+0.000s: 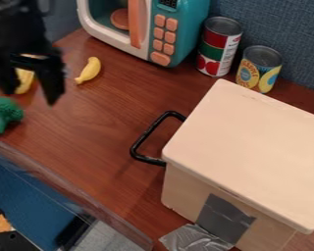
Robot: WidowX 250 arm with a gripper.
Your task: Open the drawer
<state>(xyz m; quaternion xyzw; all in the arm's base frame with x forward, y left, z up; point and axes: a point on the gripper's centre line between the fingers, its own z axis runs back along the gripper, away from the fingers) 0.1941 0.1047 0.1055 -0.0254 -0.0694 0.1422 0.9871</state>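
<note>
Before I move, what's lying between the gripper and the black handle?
In the camera view, the stretch from the gripper to the black handle is bare wooden tabletop; a toy banana lies aside, toward the toy microwave.

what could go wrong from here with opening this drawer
The gripper is open well away from the black handle, with the broccoli and a banana near it in view, so a low swing might knock them. Pulling the handle might drag the whole box: grey tape runs from its front to the table and could peel.
</note>
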